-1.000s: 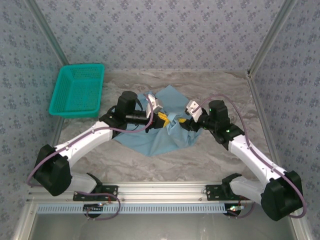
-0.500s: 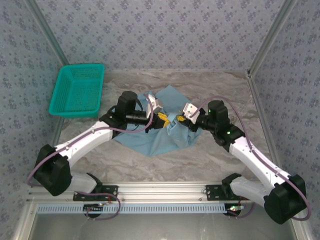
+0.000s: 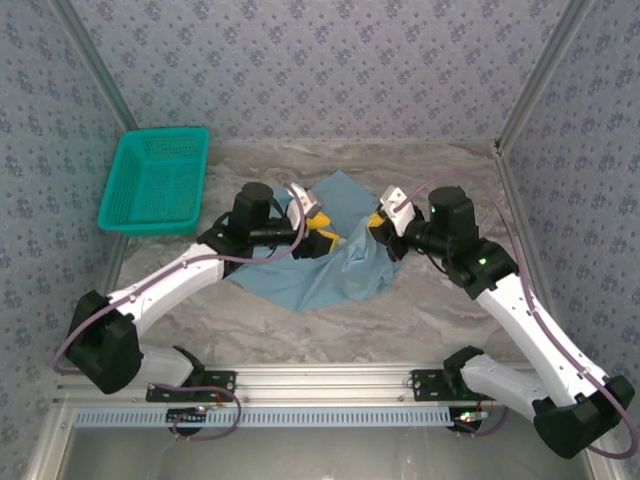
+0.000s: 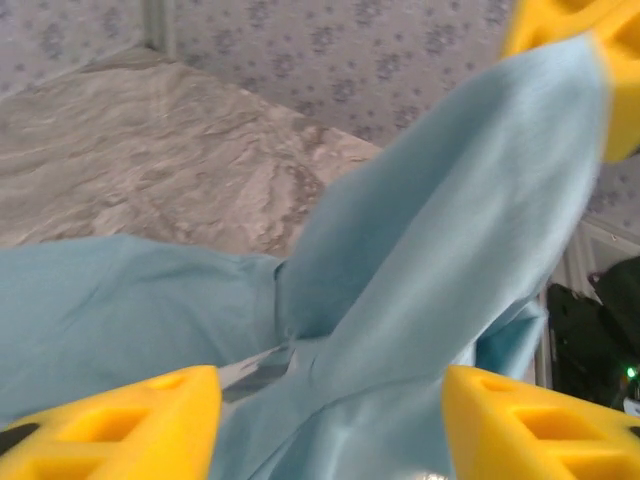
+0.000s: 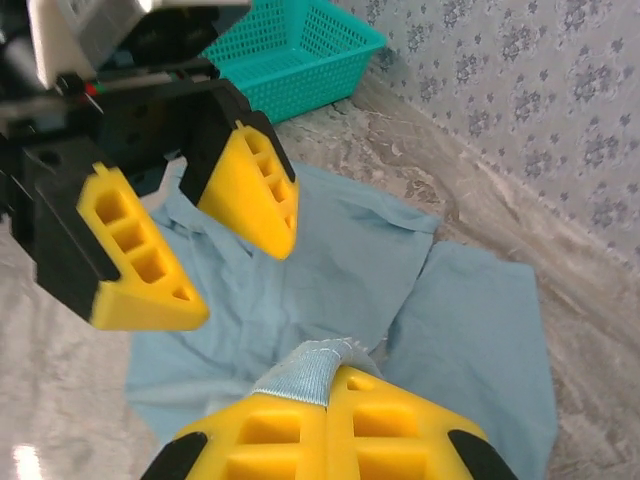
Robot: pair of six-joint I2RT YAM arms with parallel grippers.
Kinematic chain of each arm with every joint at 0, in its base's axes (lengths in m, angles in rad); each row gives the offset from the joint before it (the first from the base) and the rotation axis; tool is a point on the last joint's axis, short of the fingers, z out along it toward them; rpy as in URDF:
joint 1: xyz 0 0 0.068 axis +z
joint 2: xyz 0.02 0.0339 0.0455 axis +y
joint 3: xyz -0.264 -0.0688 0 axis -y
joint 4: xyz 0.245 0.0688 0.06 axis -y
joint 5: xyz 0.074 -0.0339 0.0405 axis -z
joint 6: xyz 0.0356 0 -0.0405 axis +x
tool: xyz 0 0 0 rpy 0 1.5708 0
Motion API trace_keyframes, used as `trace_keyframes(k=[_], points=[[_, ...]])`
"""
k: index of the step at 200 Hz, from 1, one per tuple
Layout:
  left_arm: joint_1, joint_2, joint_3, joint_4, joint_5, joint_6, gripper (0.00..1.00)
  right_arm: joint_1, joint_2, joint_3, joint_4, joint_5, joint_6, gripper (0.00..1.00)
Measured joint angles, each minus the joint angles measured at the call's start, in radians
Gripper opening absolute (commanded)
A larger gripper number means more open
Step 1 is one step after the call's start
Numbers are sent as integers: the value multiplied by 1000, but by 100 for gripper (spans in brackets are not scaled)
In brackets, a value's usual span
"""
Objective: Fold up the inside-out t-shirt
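The light blue inside-out t-shirt (image 3: 318,282) lies crumpled on the marble table, and one part of it is pulled up toward the right. My right gripper (image 3: 383,233) is shut on a ribbed edge of the t-shirt (image 5: 318,362), with the fabric pinched between its yellow fingers (image 5: 390,430). My left gripper (image 3: 320,232) hovers just left of it, open, its yellow fingers (image 5: 250,190) apart above the cloth. In the left wrist view the t-shirt (image 4: 420,260) stretches up between my open left gripper (image 4: 330,410) and the right one.
A teal mesh basket (image 3: 155,180) sits at the back left of the table (image 3: 420,320), also seen in the right wrist view as the basket (image 5: 290,50). Patterned walls enclose the back and both sides. Bare marble lies in front of the shirt.
My left gripper has opened and let go of the shirt. My right gripper has shut on the shirt's edge and lifted, pulling the fabric up.
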Motion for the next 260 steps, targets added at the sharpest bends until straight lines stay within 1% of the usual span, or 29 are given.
trace_keyframes(k=[22, 42, 65, 85, 106, 127, 150, 174, 202, 215, 233, 243, 260], points=[[-32, -64, -42, -1, -71, -15, 64, -10, 21, 70, -107, -16, 69, 0], [-105, -81, -42, -2, -136, -33, 68, -23, 48, 116, -177, -30, 126, 0], [-200, -46, -14, -17, -237, -59, 74, -27, 71, 142, -208, -47, 183, 0], [-259, 10, 38, -21, -316, -73, 77, -31, 75, 142, -216, -66, 223, 0], [-283, 52, 80, -18, -369, -89, 81, -34, 76, 142, -214, -83, 253, 0], [-290, 87, 119, -16, -411, -104, 80, -35, 76, 140, -208, -93, 271, 0], [-293, 106, 142, -17, -476, -122, 70, -36, 73, 139, -207, -98, 277, 0], [-295, 106, 152, -54, -555, -128, 58, -41, 62, 138, -208, -96, 277, 0], [-295, 106, 156, -108, -616, -121, 53, -51, 48, 137, -215, -83, 274, 0], [-293, 105, 156, -136, -628, -112, 45, -51, 47, 137, -222, -68, 270, 0], [-282, 98, 156, -167, -622, -111, 33, -51, 47, 137, -231, -50, 264, 0], [-265, 87, 153, -175, -587, -105, 26, -51, 47, 137, -233, -34, 261, 0], [-220, 55, 135, -163, -486, -127, 7, -53, 47, 137, -234, -15, 254, 0]])
